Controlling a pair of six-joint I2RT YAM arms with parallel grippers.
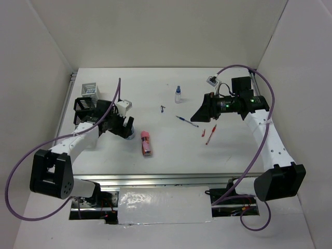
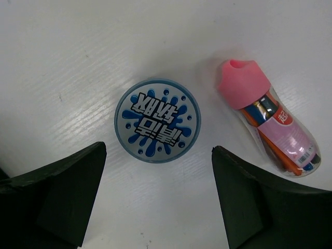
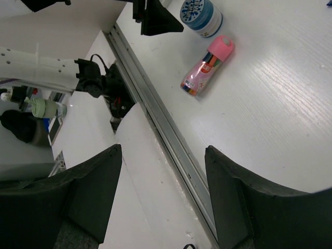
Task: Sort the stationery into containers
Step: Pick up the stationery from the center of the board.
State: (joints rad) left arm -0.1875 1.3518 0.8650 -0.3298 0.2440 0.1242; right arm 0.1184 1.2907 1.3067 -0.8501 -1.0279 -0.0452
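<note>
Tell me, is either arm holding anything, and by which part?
Nothing is held. The left gripper stands open over the round blue-white tin, its fingers clear of it on both sides; the right gripper is open and empty.

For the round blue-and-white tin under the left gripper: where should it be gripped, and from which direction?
Probably grip the tin across its round side wall, from straight above. It lies flat, lid up, between the left gripper's open fingers; the pink-capped tube lies apart, leaving finger room.

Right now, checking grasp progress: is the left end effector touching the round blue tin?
No, both fingers of the left end effector stand clear of the round blue tin.
</note>
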